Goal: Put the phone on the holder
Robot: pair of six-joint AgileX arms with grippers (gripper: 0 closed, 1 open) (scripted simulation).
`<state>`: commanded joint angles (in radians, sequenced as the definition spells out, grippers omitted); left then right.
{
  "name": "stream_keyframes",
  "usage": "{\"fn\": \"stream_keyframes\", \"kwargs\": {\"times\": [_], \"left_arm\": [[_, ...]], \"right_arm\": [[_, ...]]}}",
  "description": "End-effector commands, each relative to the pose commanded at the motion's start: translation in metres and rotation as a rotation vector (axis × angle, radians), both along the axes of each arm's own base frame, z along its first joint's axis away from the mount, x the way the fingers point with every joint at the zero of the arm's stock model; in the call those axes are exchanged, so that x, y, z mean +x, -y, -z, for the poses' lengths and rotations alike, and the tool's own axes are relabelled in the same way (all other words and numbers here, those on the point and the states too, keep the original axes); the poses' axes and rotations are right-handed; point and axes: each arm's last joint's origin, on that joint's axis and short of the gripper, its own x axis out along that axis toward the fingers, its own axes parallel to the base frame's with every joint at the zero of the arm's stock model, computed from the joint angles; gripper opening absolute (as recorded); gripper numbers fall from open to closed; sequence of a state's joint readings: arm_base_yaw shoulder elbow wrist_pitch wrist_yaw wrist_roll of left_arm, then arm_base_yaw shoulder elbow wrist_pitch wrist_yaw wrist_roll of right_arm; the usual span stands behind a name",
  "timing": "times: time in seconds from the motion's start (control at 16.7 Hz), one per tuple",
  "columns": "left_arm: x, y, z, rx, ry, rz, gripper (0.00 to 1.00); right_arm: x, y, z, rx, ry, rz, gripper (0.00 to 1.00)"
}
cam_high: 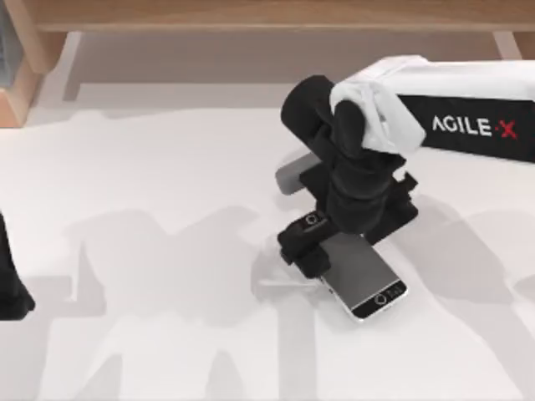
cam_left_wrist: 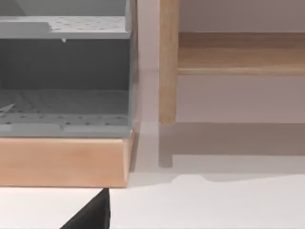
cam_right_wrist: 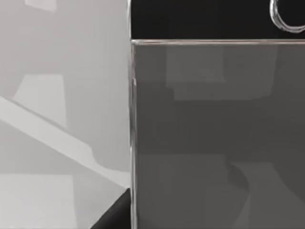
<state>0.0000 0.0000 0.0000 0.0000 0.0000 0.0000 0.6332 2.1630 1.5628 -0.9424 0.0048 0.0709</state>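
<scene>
The phone point(cam_high: 366, 277) shows its grey screen, a round button and a silver rim, and points toward the table's front right. My right gripper point(cam_high: 306, 247) is at the phone's far left end, shut on its edges. In the right wrist view the phone point(cam_right_wrist: 214, 138) looms close, with one black finger point(cam_right_wrist: 112, 215) against its silver side. The grey holder point(cam_high: 405, 208) stands just behind the phone, mostly hidden under my right arm, and a grey part of it point(cam_high: 292, 175) pokes out to the left. I cannot tell whether the phone touches the holder. My left gripper point(cam_high: 10, 288) is parked at the left edge.
A wooden frame point(cam_high: 267, 15) runs along the back of the white table point(cam_high: 167, 334). In the left wrist view a grey perforated shelf point(cam_left_wrist: 64, 102) sits on a wooden base point(cam_left_wrist: 62, 162) beside a wooden post point(cam_left_wrist: 168, 62).
</scene>
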Motion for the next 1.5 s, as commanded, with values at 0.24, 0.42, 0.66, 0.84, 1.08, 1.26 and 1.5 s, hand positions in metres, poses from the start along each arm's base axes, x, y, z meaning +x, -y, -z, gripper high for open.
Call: {"fn": "stream_keyframes", "kwargs": {"times": [0.24,0.42,0.66,0.84,1.08,1.26,1.5], "left_arm": [[0.0,0.0,0.0,0.0,0.0,0.0,1.0],[0.0,0.0,0.0,0.0,0.0,0.0,1.0],[0.0,0.0,0.0,0.0,0.0,0.0,1.0],[0.0,0.0,0.0,0.0,0.0,0.0,1.0],[0.0,0.0,0.0,0.0,0.0,0.0,1.0],[0.0,0.0,0.0,0.0,0.0,0.0,1.0],[0.0,0.0,0.0,0.0,0.0,0.0,1.0]], "right_arm": [[0.0,0.0,-0.001,-0.001,-0.002,0.001,0.0],[0.005,0.005,-0.015,0.036,0.018,-0.005,0.0],[0.026,0.053,-0.064,0.214,0.087,-0.052,0.0],[0.039,0.121,-0.115,0.405,0.23,-0.142,0.0],[0.027,0.219,-0.18,0.554,0.544,-0.298,0.0],[0.005,0.269,-0.21,0.564,0.736,-0.372,0.0],[-0.028,0.314,-0.219,0.579,0.872,-0.391,0.0]]}}
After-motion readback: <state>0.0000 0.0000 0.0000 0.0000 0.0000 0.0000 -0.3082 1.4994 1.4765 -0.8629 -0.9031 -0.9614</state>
